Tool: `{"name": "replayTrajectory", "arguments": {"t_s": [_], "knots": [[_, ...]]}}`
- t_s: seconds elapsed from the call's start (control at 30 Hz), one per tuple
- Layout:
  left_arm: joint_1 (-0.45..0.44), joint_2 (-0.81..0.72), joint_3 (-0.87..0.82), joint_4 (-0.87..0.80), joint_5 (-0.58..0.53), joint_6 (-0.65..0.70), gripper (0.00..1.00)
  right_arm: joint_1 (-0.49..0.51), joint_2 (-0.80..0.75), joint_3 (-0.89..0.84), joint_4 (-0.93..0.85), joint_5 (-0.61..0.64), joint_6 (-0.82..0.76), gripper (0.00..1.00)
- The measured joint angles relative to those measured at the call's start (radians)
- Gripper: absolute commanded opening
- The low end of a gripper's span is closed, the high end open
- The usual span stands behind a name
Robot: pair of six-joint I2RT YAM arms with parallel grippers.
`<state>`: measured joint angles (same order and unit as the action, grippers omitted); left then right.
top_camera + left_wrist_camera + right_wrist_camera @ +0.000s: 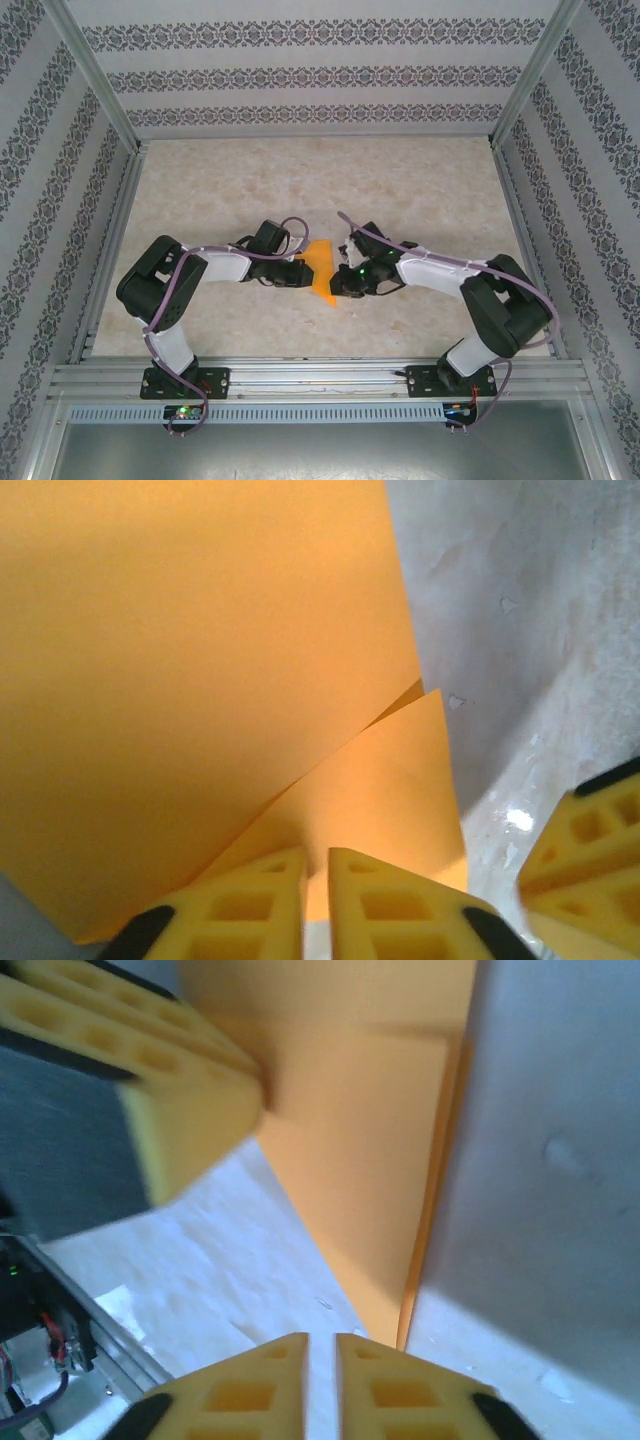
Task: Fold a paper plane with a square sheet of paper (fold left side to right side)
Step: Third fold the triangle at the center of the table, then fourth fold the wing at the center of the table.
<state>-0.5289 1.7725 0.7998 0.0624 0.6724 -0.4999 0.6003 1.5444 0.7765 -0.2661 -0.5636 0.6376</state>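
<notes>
"Two grippers at one thing, then. Where did it lie?"

"The orange sheet [320, 268] lay about the middle of the desk [420, 180], somewhat nearer the near edge than the far one and well away from both side edges. From above it showed as a wedge, with its point toward the near edge."

"And the arms?"

"The left gripper [303, 272] was at the sheet's left side and the right gripper [347, 280] at its right, with the sheet between them."

"Was the left one pinching it?"

"I could not tell. In the left wrist view its yellow fingers [250, 910] stood a narrow slit apart, and orange showed in the slit. Whether the paper was caught there or merely lay beyond, the view did not settle. Ahead of those fingers the sheet was folded, a large flap lying over a smaller pointed one."

"And the right one?"

"In the right wrist view its fingers [400, 1390] were also only a slit apart, with pale desk showing in the gap. It gripped nothing. The sheet's pointed end lay just beyond the fingertips, two layers showing along its right edge. One of the left gripper's fingers rested at the sheet's far side."
</notes>
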Motion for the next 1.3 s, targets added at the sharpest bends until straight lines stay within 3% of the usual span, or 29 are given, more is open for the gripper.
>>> {"name": "replayTrajectory", "arguments": {"t_s": [0.23,0.53,0.67,1.0,1.3], "knots": [[0.005,-0.058,0.044,-0.035,-0.049,-0.026,0.37,-0.102,-0.038,-0.005,0.078,-0.021,-0.096,0.48],[0.074,-0.238,0.027,-0.043,-0.124,-0.039,0.41,-0.100,0.053,-0.011,0.202,-0.055,-0.179,0.50],[0.117,-0.254,-0.031,-0.018,-0.141,-0.082,0.42,-0.090,0.119,-0.005,0.233,-0.064,-0.193,0.42],[0.170,-0.182,-0.065,0.055,-0.117,-0.180,0.44,-0.086,0.183,0.023,0.285,-0.093,-0.196,0.04],[0.176,-0.039,-0.011,0.080,-0.032,-0.217,0.47,-0.112,0.171,0.011,0.306,-0.112,-0.200,0.00]]}}
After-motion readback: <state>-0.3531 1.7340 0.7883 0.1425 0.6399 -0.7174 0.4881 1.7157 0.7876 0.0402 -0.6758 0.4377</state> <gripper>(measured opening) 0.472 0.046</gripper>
